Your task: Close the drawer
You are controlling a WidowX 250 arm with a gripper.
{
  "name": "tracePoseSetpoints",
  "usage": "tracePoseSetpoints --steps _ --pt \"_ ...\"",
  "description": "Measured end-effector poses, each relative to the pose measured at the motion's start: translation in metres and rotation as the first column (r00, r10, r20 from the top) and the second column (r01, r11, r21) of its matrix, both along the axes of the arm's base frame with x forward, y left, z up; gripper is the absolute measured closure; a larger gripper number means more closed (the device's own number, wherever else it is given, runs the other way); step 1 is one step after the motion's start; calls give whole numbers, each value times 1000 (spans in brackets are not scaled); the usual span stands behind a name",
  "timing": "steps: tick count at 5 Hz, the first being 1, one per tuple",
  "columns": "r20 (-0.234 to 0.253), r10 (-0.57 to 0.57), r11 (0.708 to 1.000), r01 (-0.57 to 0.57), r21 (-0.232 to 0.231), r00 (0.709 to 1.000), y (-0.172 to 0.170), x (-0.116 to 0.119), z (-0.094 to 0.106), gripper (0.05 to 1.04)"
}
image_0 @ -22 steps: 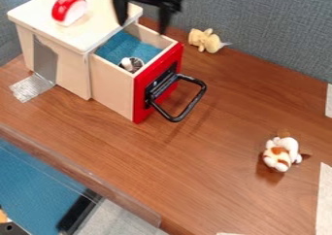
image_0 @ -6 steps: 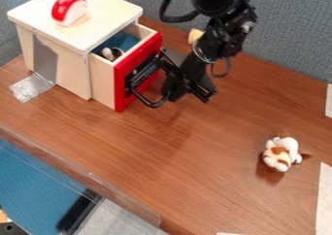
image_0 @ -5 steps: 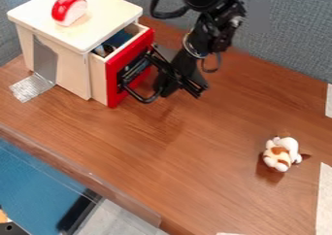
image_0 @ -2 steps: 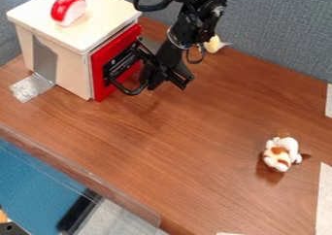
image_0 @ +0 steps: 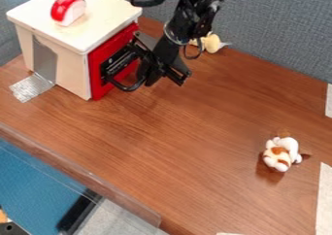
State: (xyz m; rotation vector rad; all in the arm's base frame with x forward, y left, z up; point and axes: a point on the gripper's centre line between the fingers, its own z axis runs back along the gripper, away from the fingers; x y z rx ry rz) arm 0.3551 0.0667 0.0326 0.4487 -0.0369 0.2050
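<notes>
Camera view: so the drawer (image_0: 96,78) is pushed in at the front of the pale wooden cabinet (image_0: 63,64), over by the bench's back left corner. Its red front sits right up under the overhang of the cabinet top, and the black loop handle (image_0: 127,90) sticks out from it. The black gripper (image_0: 163,74) hangs low right at the handle, overlapping it from this angle, with the arm coming in over the back edge. Can't tell if the hand is spread or pressed together, or if it's actually touching the handle, tbh.

Up on the cabinet there's a red and white toy piece (image_0: 68,9). Shiny tape (image_0: 31,87) runs from the cabinet's side onto the bench (image_0: 175,151). A pale yellow toy (image_0: 212,43) is near the bench's back edge, partly behind the arm, and a white and brown plush (image_0: 281,154) lies over toward the right edge, well apart from the cabinet.
</notes>
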Motion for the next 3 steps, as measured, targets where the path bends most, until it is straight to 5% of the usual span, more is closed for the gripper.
tracePoseSetpoints --steps 2,3 --pt "15 19 999 -18 -39 1000 0 -4 19 387" --pt "54 -8 994 14 -104 999 -14 3 35 120"
